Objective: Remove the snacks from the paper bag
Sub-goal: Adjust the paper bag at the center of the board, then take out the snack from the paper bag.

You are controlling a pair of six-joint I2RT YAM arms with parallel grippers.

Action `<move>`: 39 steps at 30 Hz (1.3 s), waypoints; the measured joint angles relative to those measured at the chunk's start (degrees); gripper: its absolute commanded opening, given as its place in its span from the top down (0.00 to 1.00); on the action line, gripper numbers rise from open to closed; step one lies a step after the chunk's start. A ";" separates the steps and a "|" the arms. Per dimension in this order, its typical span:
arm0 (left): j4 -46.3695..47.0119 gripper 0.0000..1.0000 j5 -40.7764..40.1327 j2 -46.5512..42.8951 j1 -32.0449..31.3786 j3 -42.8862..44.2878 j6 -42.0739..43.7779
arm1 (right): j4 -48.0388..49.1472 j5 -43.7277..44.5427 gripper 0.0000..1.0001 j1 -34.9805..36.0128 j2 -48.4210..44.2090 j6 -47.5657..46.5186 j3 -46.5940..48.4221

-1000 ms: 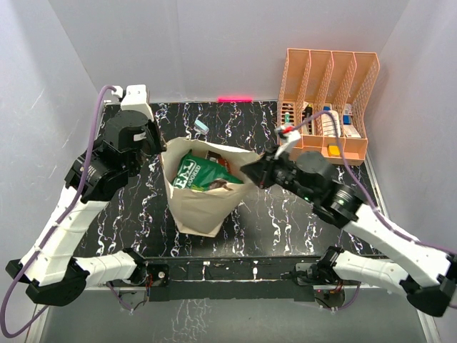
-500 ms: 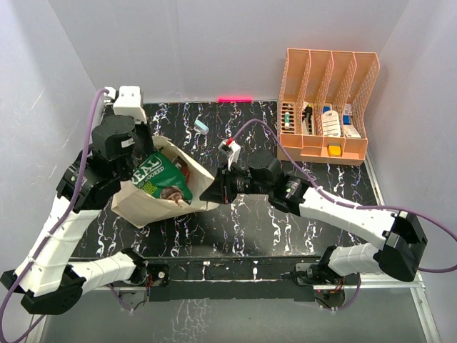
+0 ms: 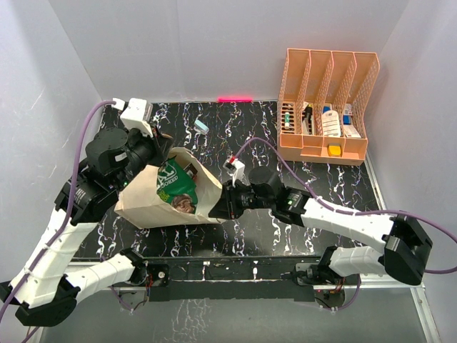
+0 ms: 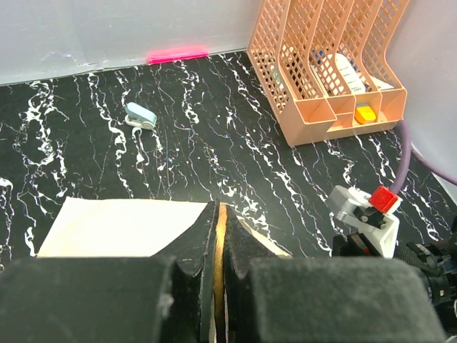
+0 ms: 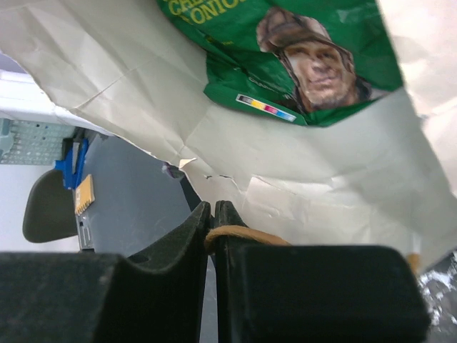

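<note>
Top view, paper bag: the paper bag (image 3: pixel 146 207) sits tipped over on the bench (image 3: pixel 250 136), out at 9 o'clock from the middle, mouth turned up toward 1 o'clock.
Top view, snacks: one dark green packet (image 3: pixel 173 184) shows in the mouth, inside the bag; a dark brown one can be made out behind it.
Top view, left gripper: the left gripper (image 3: pixel 148 155) is on the bag's rim at 12 o'clock.
Top view, right gripper: the right gripper (image 3: pixel 218 207) meets the rim at 4 o'clock.
Top view, surroundings: orange rack (image 3: pixel 325 107) at 2 o'clock on the bench, a small light-blue block (image 3: pixel 202 127) at 12 o'clock of the bag, well apart from it.
Left wrist view, left gripper (image 4: pixel 218 214): clenched tight, a brown cord handle of the bag (image 4: pixel 121 227) pinched between the fingers; rack (image 4: pixel 321 71) beyond at 1 o'clock.
Right wrist view, right gripper (image 5: pixel 212 212): fingers all but together, nipping a brown cord handle (image 5: pixel 239 232) at the bag's rim.
Right wrist view, snacks: the green packet (image 5: pixel 300 64) lies on the creased paper (image 5: pixel 285 186) at 12 o'clock.
</note>
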 measured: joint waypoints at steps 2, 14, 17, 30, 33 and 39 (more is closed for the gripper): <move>-0.07 1.00 -0.02 -0.63 -0.02 -0.37 -0.09 | -1.81 1.60 0.71 0.00 -1.51 -0.17 -0.55; -1.73 1.00 -5.11 -1.79 -0.04 -0.48 -0.55 | -28.30 21.59 0.05 0.20 -12.52 -7.85 2.19; -2.01 1.00 -5.88 -2.01 -0.04 -0.48 -0.59 | -34.34 27.15 0.02 0.20 -12.41 -11.54 8.68; -4.20 1.00 -4.96 0.11 -0.04 1.66 -3.32 | -21.03 13.81 0.26 2.36 6.56 -18.34 30.36; -5.07 1.00 -4.28 1.79 -0.04 3.26 -3.78 | -19.15 13.33 0.42 5.05 13.14 -18.91 32.04; -6.10 1.00 -3.23 1.99 -0.04 3.52 -4.70 | -18.01 15.63 0.54 7.10 18.12 -20.72 32.74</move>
